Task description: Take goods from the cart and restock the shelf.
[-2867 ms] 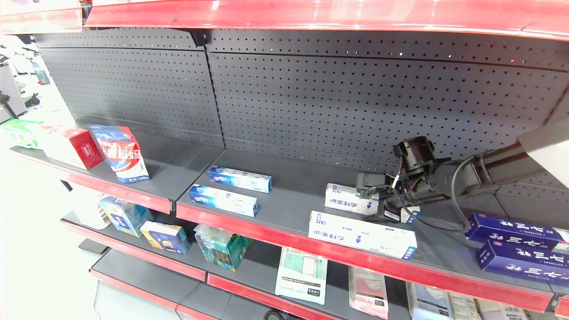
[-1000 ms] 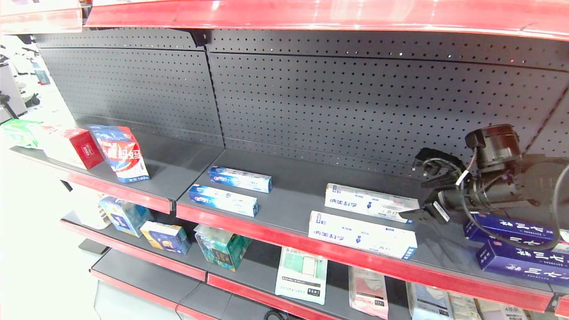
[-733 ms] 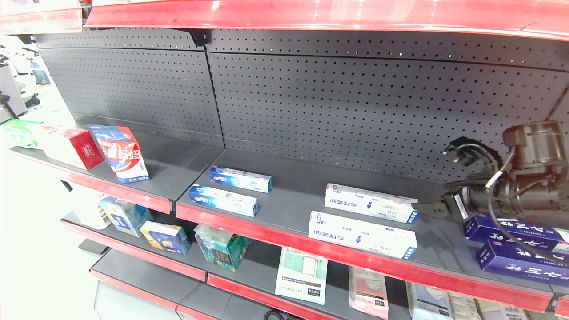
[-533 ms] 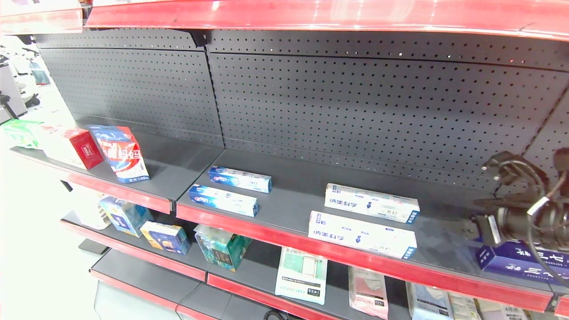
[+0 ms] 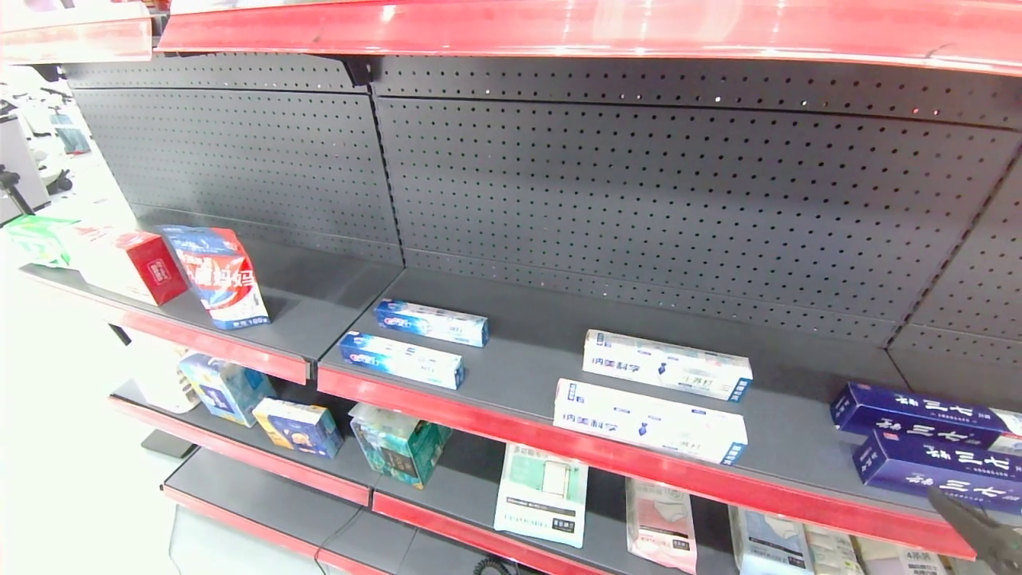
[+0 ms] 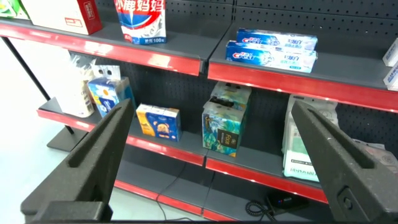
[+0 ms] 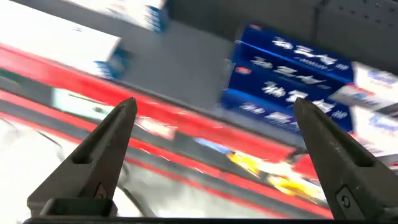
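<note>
Two white toothpaste boxes lie on the middle shelf, one at the rear and one at the front. Left of them lie two blue-and-white boxes; two dark blue boxes lie at the right end. My right gripper hangs open and holds nothing, raised in front of the shelf's red edge by the dark blue boxes; one fingertip shows at the lower right corner. My left gripper is open with nothing in it, out in front of the lower shelves.
A red box and a blue-red pouch stand on the left shelf section. The lower shelf holds small cartons, a teal box and hanging packs. Perforated back panels close the rear. An upper red shelf edge overhangs.
My right gripper has let go of the rear white toothpaste box, drawn off to the right and risen in front of the shelf's front edge. The box stays where it was set.
</note>
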Robot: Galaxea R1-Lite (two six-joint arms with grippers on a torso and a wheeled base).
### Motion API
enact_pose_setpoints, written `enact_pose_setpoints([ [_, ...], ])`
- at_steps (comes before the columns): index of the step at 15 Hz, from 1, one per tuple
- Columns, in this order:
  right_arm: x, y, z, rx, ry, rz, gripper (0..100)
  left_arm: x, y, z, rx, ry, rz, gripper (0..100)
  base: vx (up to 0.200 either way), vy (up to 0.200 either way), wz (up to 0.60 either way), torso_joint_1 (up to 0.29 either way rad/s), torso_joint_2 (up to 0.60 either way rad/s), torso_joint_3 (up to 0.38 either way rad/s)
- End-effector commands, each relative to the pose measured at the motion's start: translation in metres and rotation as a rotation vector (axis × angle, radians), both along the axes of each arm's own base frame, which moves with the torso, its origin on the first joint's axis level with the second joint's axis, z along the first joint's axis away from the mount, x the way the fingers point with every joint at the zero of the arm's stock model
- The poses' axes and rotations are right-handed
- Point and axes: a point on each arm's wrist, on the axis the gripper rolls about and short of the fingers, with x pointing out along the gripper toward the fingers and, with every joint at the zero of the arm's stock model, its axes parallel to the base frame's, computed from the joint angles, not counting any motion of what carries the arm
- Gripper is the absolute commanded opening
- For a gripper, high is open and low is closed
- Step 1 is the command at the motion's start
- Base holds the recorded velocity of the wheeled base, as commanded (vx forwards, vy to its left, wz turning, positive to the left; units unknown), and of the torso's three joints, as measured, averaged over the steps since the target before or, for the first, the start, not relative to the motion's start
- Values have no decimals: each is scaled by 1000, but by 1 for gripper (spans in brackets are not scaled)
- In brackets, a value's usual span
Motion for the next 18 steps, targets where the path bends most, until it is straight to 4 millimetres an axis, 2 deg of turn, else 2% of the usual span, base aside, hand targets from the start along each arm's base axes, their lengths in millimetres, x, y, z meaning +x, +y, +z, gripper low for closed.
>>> enact_pose_setpoints([
  [1,-47,7,-36,33,-155,25,100,0,0,0,0,0,-1,100,0,0,0,0,0,0],
  [2,-55,9,-43,15,-168,19,100,0,0,0,0,0,0,100,0,0,0,0,0,0],
  [4,-59,9,-38,25,-179,22,100,0,0,0,0,0,0,100,0,0,0,0,0,0],
  [5,-59,9,-34,89,-193,16,100,0,0,0,0,0,2,100,0,0,0,0,0,0],
  [8,-74,11,-53,108,-267,80,100,0,0,0,0,0,0,100,0,0,0,0,0,0],
  [9,-76,11,-52,92,-281,52,100,0,0,0,0,0,0,100,0,0,0,0,0,0],
  [10,-77,11,-52,76,-293,24,100,0,0,0,0,0,2,100,0,0,0,0,0,0],
  [11,-76,7,-57,36,-268,-111,100,0,0,0,1,0,-1,100,0,0,0,0,0,0],
  [12,-76,7,-58,78,-269,-133,100,0,0,0,0,0,2,100,0,0,0,0,0,0],
  [18,-76,7,-57,73,-269,-124,100,0,0,0,3,0,-1,100,0,0,0,0,0,0],
])
